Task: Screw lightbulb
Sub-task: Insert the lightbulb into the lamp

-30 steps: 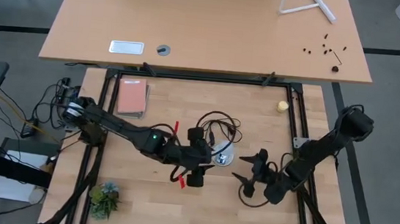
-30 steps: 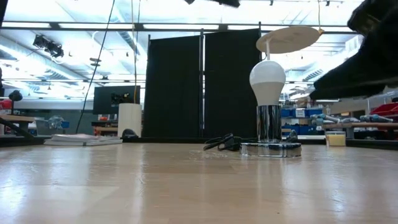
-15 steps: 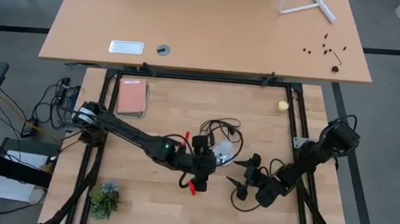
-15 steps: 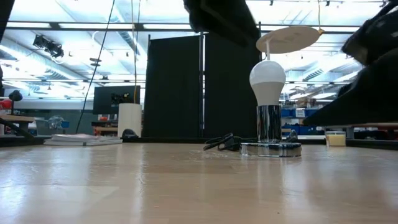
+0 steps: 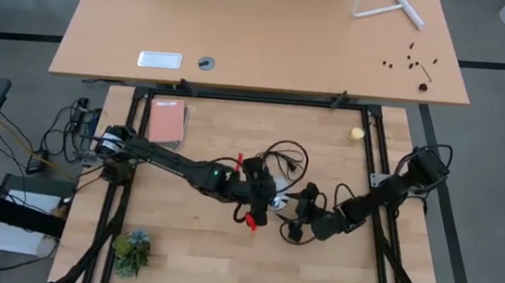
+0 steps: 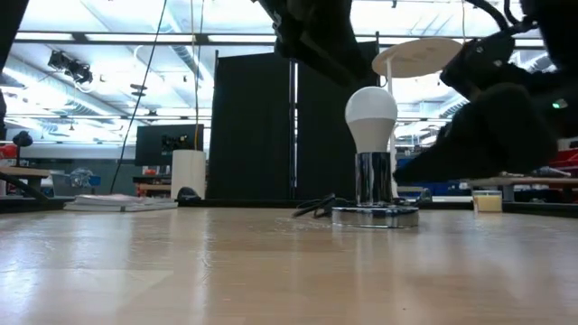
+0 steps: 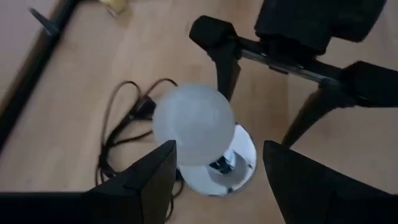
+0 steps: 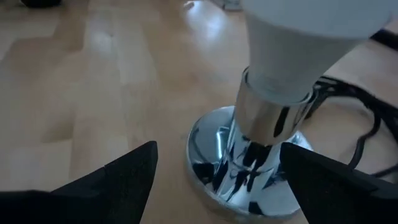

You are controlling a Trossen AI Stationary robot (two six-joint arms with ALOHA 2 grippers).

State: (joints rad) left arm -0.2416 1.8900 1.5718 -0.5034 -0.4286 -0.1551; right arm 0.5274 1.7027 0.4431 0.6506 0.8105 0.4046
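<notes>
The white frosted lightbulb [image 6: 371,116] stands upright, its base in the shiny socket [image 6: 371,181], whose round disc [image 6: 375,217] rests on the table mid-table. It shows from above in the left wrist view [image 7: 194,134]. My left gripper [image 5: 268,199] is open above the bulb, a finger on either side of the globe [image 7: 217,152], touching nothing that shows. My right gripper [image 5: 291,212] is open low at the socket's right side, its fingers either side of the disc [image 8: 217,148]. My right gripper comes level from the table's right, one finger [image 8: 118,180] on each side of the socket's disc [image 8: 230,177]. I cannot tell whether a finger touches the disc.
The socket's black cord [image 5: 281,155] loops on the table just beyond it. A yellow candle in a glass stands at the far right, a pink notebook [image 5: 166,122] at the far left, a small plant [image 5: 133,251] at the near left. Black frame rails [image 5: 376,163] border the table.
My left gripper has come down until it is over the bulb. My right gripper has gone toward the table's left, down to the socket. In the low view the socket with the bulb has slid a little to the left, staying upright.
</notes>
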